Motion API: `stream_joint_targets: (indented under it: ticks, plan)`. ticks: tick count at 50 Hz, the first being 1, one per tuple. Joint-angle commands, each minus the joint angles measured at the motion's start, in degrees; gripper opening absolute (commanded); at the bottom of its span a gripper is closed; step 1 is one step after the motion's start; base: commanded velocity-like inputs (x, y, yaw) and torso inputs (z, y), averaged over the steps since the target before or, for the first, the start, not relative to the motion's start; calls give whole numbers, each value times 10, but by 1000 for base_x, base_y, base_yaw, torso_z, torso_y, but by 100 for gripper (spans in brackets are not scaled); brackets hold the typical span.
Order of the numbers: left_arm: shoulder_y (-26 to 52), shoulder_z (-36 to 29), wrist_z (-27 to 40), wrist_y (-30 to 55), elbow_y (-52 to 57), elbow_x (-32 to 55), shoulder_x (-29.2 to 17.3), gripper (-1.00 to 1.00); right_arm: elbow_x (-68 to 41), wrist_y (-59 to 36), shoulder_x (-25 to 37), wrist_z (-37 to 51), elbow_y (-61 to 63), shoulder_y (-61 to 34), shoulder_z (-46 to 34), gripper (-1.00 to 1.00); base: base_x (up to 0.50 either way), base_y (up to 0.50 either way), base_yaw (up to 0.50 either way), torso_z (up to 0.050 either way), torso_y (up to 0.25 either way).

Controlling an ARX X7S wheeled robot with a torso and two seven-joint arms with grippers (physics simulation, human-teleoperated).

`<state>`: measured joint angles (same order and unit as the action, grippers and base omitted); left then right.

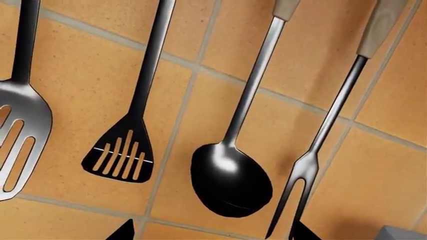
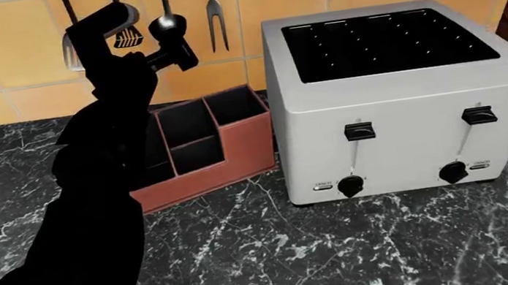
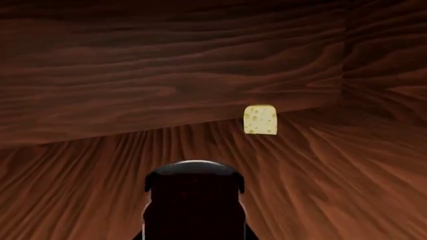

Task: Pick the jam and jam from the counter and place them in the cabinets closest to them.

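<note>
One jam jar (image 3: 193, 200), dark with a pale lid, stands on the wooden floor inside a cabinet (image 3: 167, 75). It fills the space at my right gripper (image 3: 193, 232), whose jaws hug its sides, shut on it. The right arm does not show in the head view. My left gripper (image 2: 146, 35) is raised high against the tiled wall, above the black marble counter (image 2: 347, 248). In the left wrist view the left gripper (image 1: 212, 235) is open, its dark fingertips (image 1: 123, 232) wide apart and empty. No other jam shows in any view.
A cheese wedge (image 3: 260, 120) sits deeper in the cabinet. Hanging utensils face the left gripper: slotted spatula (image 1: 120, 155), ladle (image 1: 230, 180), fork (image 1: 300, 175). A red-brown caddy (image 2: 201, 149) and a white toaster (image 2: 395, 94) stand on the counter.
</note>
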<state>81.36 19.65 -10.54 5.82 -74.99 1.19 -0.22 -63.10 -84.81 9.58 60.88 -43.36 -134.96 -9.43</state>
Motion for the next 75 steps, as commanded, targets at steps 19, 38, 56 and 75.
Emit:
stream_joint_targets:
  ticks: [19,38,56,75]
  plan:
    - [-1,-8,3,-6,0,0,0,100,30,25,5,-90,42,62,-63,100,1,0,0,0,0]
    - [-2,-8,0,-6,0,-1,0,100,29,57,8,-117,127,39,-85,100,0,0,0,0,0]
    - [-1,-9,2,-5,0,-2,-1,100,40,33,18,-115,138,8,-103,100,0,0,0,0,0]
    - [10,-7,4,-8,0,-1,0,100,240,-50,-27,-222,207,0,-1,100,0,0,0,0,0]
